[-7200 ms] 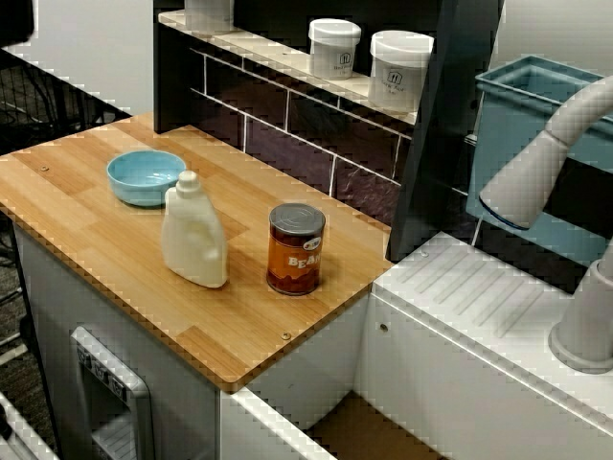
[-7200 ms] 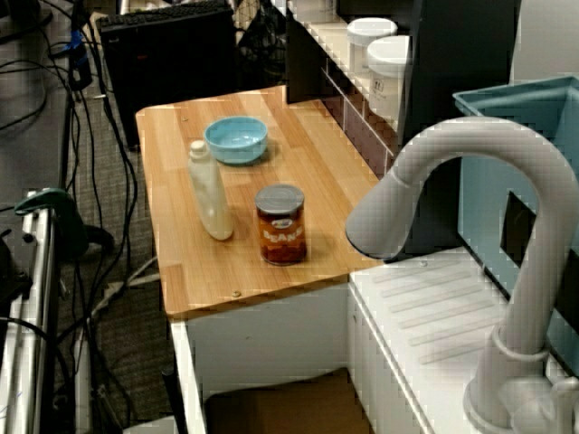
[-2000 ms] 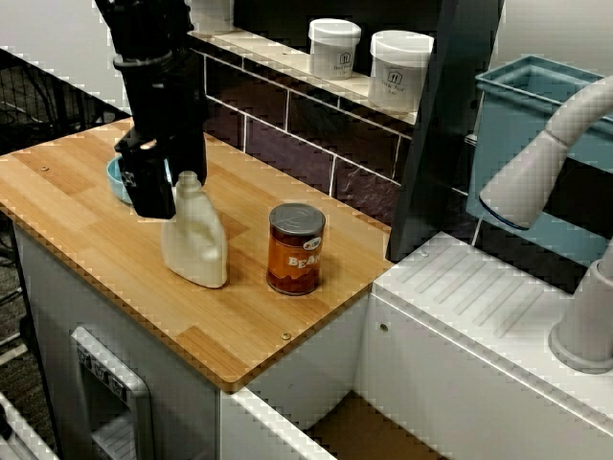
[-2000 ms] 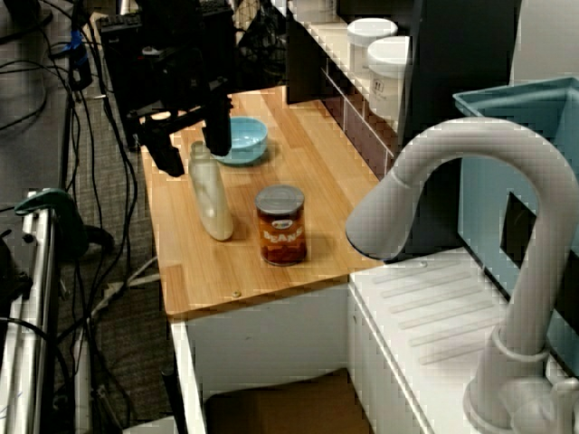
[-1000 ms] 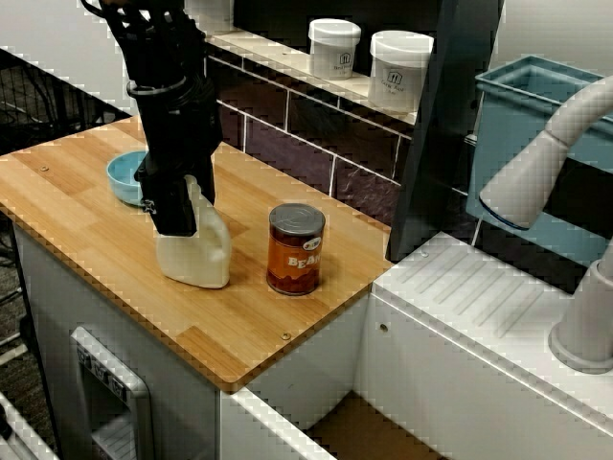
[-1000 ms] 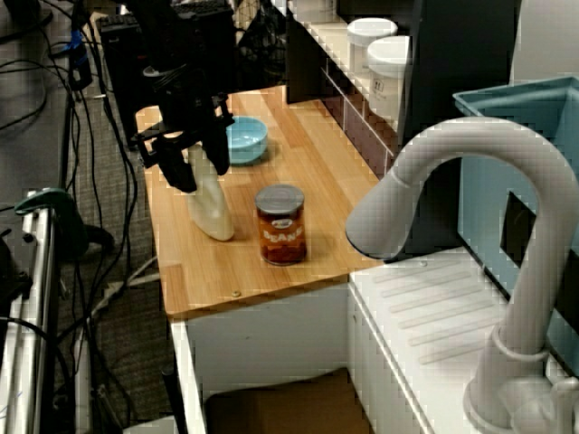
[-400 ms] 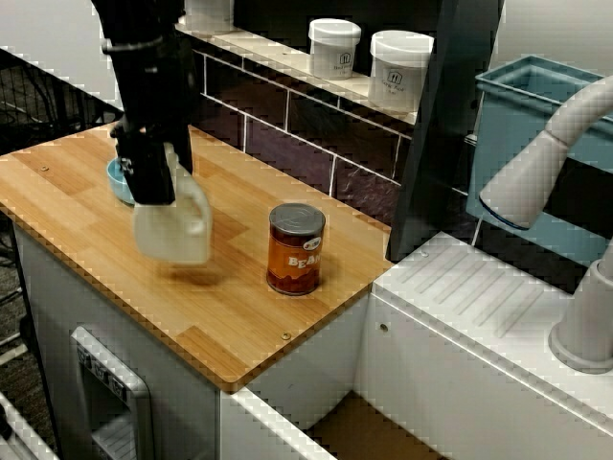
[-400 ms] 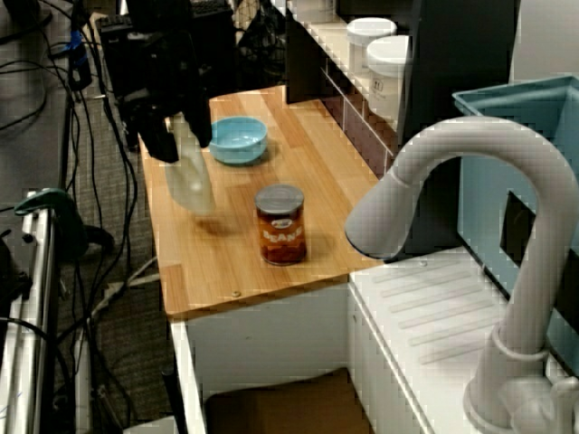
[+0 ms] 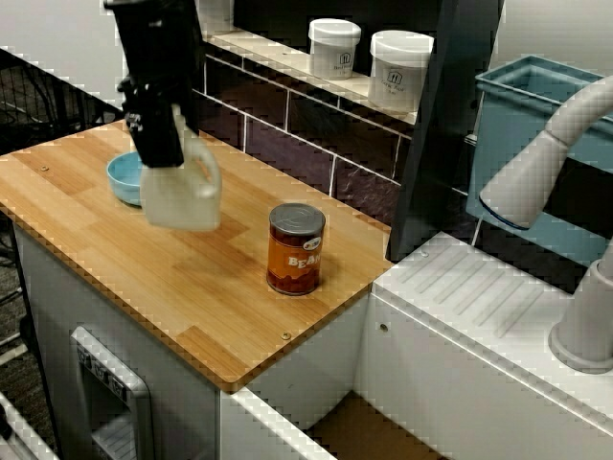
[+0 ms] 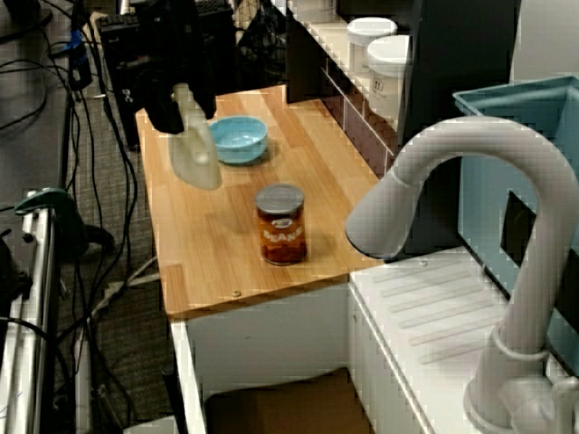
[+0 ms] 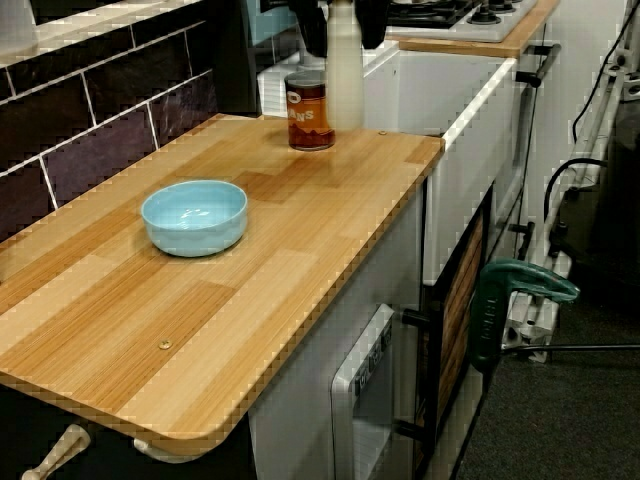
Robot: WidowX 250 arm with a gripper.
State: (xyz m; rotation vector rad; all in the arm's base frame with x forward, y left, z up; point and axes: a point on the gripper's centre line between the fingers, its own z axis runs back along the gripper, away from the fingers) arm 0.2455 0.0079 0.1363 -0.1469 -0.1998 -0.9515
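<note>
The claw (image 9: 160, 151) grips the bottle (image 9: 184, 197) by its neck, now lifted clear of the surface (image 9: 220, 307), higher than a moment ago, hanging beside the bowl (image 9: 122, 179); the can (image 9: 295, 251) hasn't moved.

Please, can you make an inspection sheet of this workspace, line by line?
Surface: wooden counter, no spill seen.
Job's things: white bottle held above the wood, close to the blue bowl.
Clutter: bean can upright on the counter; white jars on the shelf.
Grippers: gripper shut on the white bottle at its neck.
Cables: loose cables on the floor beside the counter.
Surroundings: grey faucet; blue bin behind it.
</note>
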